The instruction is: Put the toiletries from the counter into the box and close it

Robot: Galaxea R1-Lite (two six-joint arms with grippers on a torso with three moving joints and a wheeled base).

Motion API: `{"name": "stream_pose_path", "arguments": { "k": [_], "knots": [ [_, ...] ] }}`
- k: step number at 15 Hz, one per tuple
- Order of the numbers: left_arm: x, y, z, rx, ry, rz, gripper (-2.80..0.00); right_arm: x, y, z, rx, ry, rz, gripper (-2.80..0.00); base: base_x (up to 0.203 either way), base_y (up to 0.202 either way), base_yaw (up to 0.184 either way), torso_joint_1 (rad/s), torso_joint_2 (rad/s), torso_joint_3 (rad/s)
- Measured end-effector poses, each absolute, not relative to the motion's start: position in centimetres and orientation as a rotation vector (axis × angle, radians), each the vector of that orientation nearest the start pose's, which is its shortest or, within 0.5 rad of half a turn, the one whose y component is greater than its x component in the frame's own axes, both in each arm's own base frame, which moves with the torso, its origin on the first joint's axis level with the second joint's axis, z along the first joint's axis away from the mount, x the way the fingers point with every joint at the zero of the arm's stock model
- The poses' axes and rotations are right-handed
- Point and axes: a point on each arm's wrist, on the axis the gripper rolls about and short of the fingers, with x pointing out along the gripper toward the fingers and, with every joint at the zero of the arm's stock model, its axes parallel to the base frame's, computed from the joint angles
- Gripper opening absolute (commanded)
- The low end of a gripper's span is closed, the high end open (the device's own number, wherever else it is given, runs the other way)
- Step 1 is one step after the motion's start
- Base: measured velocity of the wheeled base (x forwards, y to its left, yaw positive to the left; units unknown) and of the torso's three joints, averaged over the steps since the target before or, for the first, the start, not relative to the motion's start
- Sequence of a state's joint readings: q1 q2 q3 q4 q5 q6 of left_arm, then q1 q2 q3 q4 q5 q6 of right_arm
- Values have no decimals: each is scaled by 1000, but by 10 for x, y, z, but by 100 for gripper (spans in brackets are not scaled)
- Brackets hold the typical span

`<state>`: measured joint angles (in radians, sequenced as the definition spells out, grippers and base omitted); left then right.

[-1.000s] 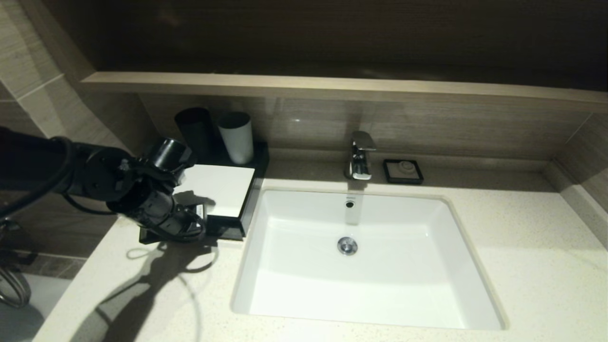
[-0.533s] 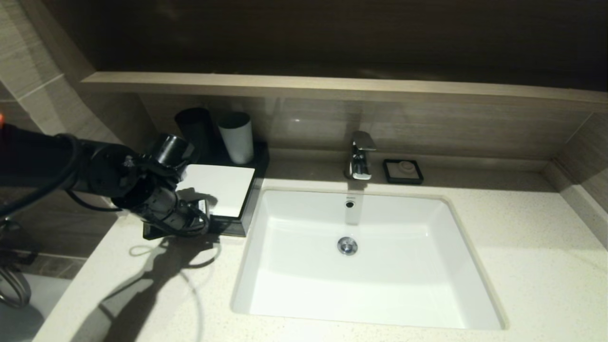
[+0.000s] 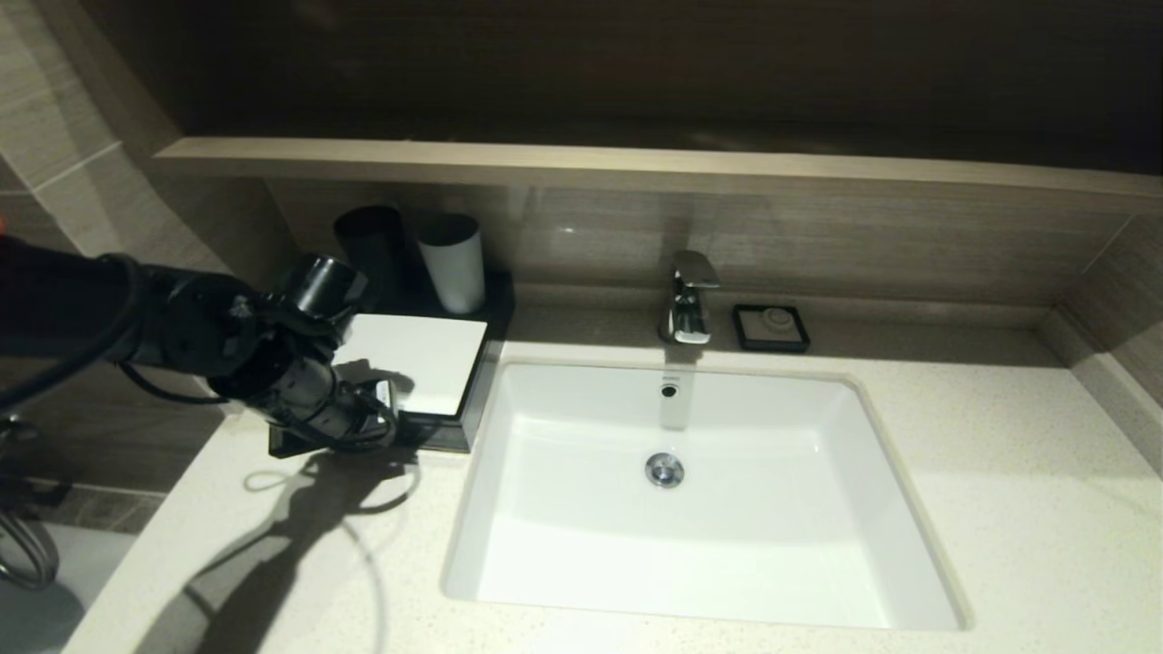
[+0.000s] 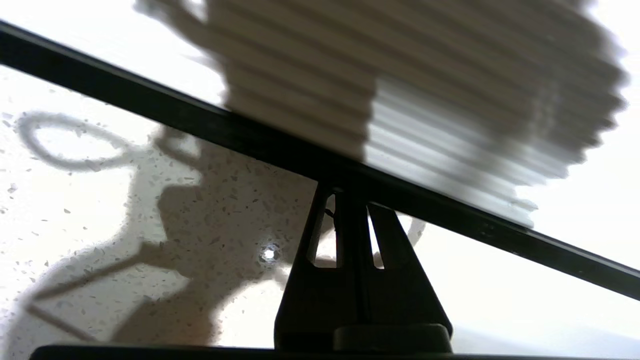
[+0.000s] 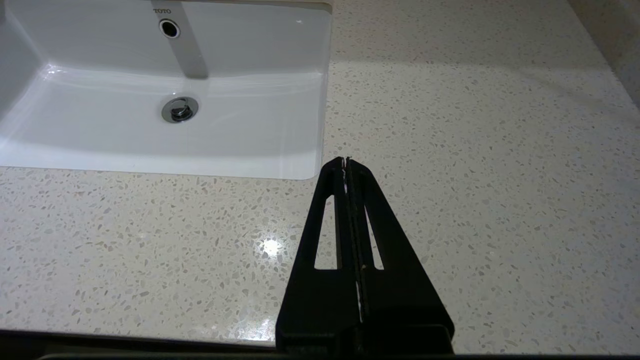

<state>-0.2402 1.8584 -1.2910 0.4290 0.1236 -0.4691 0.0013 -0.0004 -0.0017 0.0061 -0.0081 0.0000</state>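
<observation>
From the head view the left gripper [image 3: 368, 427] sits low at the front edge of the box [image 3: 420, 361], which stands on the desk [image 3: 999, 509] left of the basin [image 3: 690, 509], but the arm's bulk hides the fingers and the drawer front. The left wrist view shows them: fingers [image 4: 350, 220] clenched together, tips at the box's black edge, gripping nothing visible. The right gripper [image 5: 346, 165] appears only in its own wrist view, fingers pressed together above bare desk beside the basin. Apart from the two cups behind the box and the soap dish beside the faucet, no toiletries can be made out anywhere.
</observation>
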Motion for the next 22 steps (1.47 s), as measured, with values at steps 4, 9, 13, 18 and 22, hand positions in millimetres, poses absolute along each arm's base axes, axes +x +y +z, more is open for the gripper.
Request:
{"name": "stream_pose_path", "arguments": {
  "k": [4,9,13,18,22],
  "knots": [
    [304,-72,175,-243,988,122,-280,-23,0,75,0,4,-6,-280,0,0,0,0,0,0],
    [276,-65,182,-238,983,117,-280,-23,0,75,0,3,-6,-280,0,0,0,0,0,0],
    [250,-59,196,-234,941,98,-280,-23,0,75,0,4,-6,-280,0,0,0,0,0,0],
    [222,-33,209,-182,869,130,-280,-23,0,75,0,4,-6,-280,0,0,0,0,0,0],
    [203,-8,209,-147,821,179,-280,-23,0,75,0,4,-6,-280,0,0,0,0,0,0]
  ]
}}
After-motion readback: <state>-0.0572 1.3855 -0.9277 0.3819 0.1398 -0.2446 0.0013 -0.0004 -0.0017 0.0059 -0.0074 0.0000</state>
